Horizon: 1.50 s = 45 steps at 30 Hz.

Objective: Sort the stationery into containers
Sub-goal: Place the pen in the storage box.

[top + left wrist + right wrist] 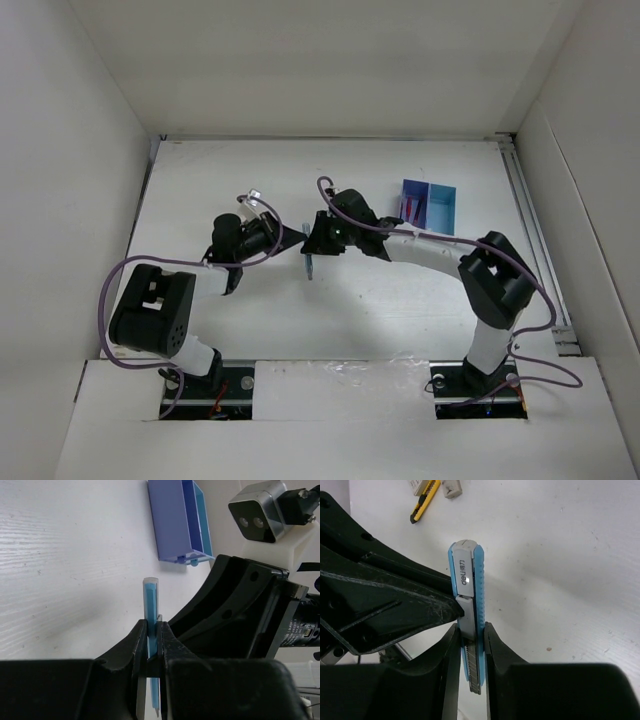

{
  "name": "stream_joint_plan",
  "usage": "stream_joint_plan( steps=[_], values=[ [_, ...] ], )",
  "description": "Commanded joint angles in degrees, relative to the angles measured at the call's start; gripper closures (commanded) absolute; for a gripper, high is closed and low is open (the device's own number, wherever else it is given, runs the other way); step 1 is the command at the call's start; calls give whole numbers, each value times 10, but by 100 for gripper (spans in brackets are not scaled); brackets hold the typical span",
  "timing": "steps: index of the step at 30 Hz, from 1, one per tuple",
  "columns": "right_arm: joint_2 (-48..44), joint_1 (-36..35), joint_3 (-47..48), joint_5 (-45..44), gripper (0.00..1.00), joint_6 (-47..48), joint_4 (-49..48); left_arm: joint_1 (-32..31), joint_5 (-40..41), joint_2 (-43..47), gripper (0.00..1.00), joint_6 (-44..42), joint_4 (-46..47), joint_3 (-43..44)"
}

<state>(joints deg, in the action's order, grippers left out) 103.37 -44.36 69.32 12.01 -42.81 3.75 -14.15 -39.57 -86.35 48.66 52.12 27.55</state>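
A light-blue utility knife with a grey slider and a retracted blade hangs between both grippers above the table's middle. It shows edge-on in the left wrist view and in the top view. My left gripper is shut on it, and so is my right gripper. The two grippers meet tip to tip in the top view, left and right. The joined trays stand at the back right: dark blue with red pens inside, and cyan.
A yellow utility knife and whitish eraser blocks lie on the table behind the left gripper. The trays also show in the left wrist view. White walls enclose the table on the left, right and back.
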Motion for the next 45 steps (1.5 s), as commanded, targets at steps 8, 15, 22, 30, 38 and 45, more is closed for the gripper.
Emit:
stream_joint_plan(
  steps=[8, 15, 22, 30, 38, 45],
  values=[
    [-31, -2, 11, -17, 100, -12, -24, -1, 13, 81, 73, -31, -31, -6],
    [-78, 42, -12, -29, 100, -18, -17, -1, 82, 189, 48, -77, -110, -6],
    [-145, 130, -24, -90, 100, -11, 67, -1, 122, 269, 42, -93, -147, -19],
    [-176, 255, 9, -332, 100, -22, 204, -1, 117, 287, 42, -93, -152, -24],
    [-161, 301, 44, -475, 100, -28, 281, -1, 111, 268, 42, -93, -152, -29],
    [-120, 306, 56, -525, 100, -36, 308, -1, 106, 257, 42, -93, -147, -29]
  ],
)
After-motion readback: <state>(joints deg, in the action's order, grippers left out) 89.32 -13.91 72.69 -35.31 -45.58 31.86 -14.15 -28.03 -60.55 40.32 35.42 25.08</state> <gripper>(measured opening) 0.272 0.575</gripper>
